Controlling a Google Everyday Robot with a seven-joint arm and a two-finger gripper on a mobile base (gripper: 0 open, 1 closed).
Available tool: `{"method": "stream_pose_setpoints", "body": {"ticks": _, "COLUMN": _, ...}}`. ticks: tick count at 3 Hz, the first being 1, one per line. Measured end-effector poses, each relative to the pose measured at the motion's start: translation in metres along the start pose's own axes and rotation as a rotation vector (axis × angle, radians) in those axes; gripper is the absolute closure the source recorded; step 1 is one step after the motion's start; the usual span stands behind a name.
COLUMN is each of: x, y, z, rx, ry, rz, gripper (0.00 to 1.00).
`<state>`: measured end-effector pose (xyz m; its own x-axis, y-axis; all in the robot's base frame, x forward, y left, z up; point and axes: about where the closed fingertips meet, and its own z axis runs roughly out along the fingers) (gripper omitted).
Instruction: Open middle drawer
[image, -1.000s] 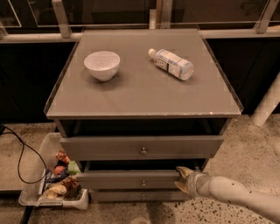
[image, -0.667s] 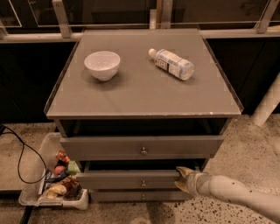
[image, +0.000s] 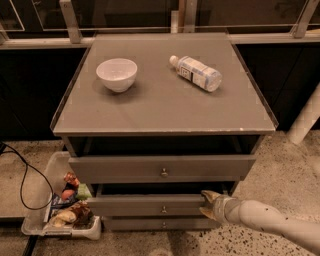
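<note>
The grey cabinet has three flat drawer fronts, each with a small brass knob. The middle drawer (image: 145, 205) sits under the taller top drawer (image: 162, 167) and above the slim bottom drawer (image: 160, 223). The middle drawer's front stands a little forward of the bottom one. Its knob (image: 163, 210) is free. My gripper (image: 206, 203) reaches in from the lower right on a white arm (image: 270, 220). It is at the right end of the middle drawer's front, against it.
A white bowl (image: 116, 74) and a plastic bottle (image: 196, 72) lying on its side rest on the cabinet top (image: 160, 107). A clear bin of snacks (image: 62, 207) sits on the floor at the left, beside a black cable (image: 22, 180). A white post (image: 306, 120) stands at the right.
</note>
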<state>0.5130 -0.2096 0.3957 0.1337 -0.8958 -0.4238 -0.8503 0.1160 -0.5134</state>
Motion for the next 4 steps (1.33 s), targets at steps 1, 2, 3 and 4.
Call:
{"method": "stream_pose_setpoints", "body": {"ticks": 1, "x": 0.000, "y": 0.000, "z": 0.000, "rx": 0.000, "ry": 0.000, "rz": 0.000, "gripper": 0.37}}
{"method": "stream_pose_setpoints", "body": {"ticks": 2, "x": 0.002, "y": 0.009, "z": -0.005, "rx": -0.023, "ry": -0.022, "rz": 0.007, "gripper": 0.14}}
{"method": "stream_pose_setpoints", "body": {"ticks": 3, "x": -0.010, "y": 0.048, "z": -0.005, "rx": -0.059, "ry": -0.087, "rz": -0.003, "gripper": 0.17}}
{"method": "stream_pose_setpoints", "body": {"ticks": 4, "x": -0.011, "y": 0.048, "z": -0.009, "rx": -0.058, "ry": -0.087, "rz": -0.002, "gripper": 0.41}}
